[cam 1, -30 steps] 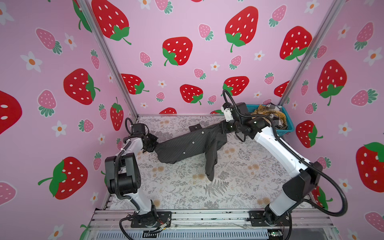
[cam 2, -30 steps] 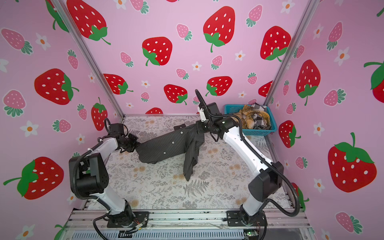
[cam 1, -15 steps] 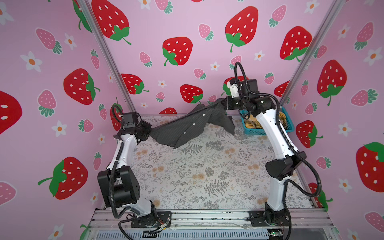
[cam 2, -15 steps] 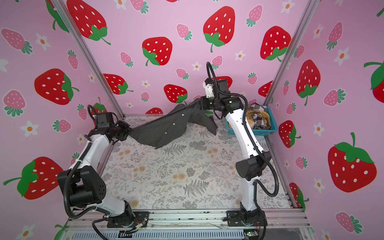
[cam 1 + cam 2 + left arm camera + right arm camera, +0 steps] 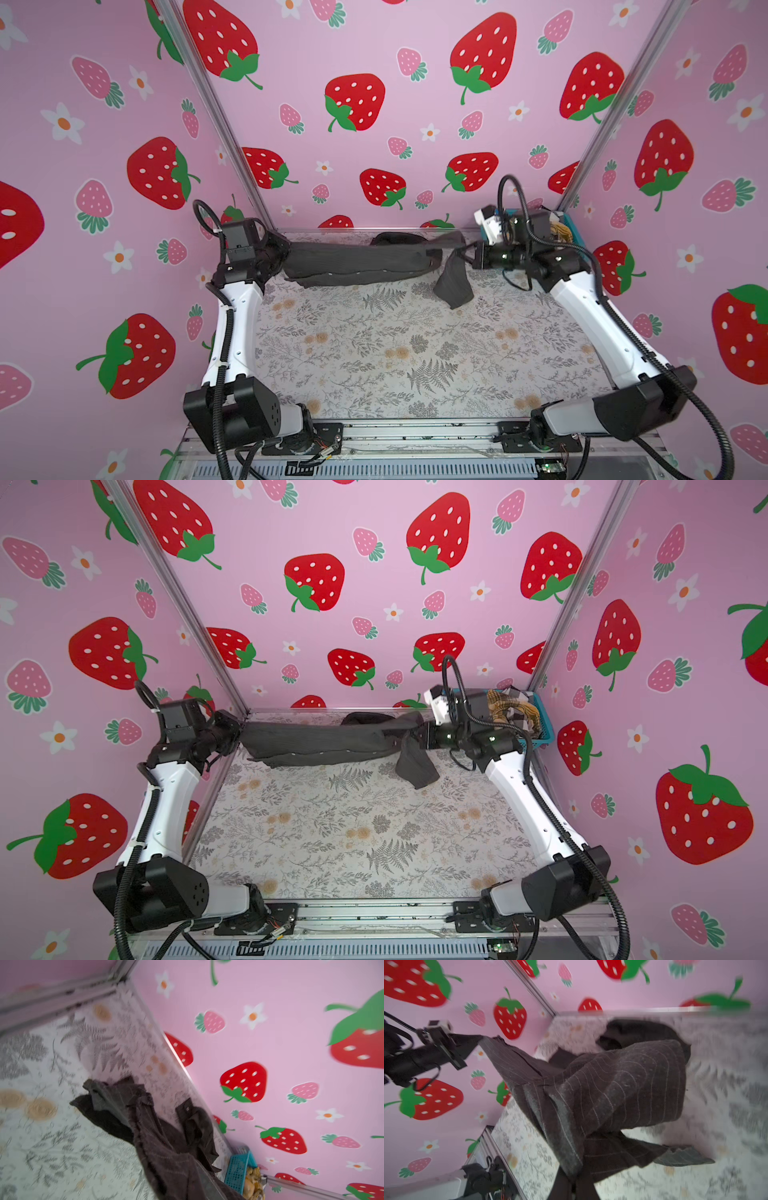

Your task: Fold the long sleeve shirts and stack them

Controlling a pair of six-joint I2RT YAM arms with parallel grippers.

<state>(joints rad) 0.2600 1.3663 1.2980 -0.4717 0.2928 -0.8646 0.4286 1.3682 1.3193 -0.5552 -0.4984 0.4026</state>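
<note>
Between the left tool [image 5: 286, 257] and right tool [image 5: 467, 251], each clamped on it, a charcoal pinstriped cloth shirt [image 5: 357, 259] stretches end-to-end.

Both top views are bright and sharp, with a soft shadow under the charcoal shirt [image 5: 357, 261]. Both wrist views are blurry, most beside that shirt.
</note>
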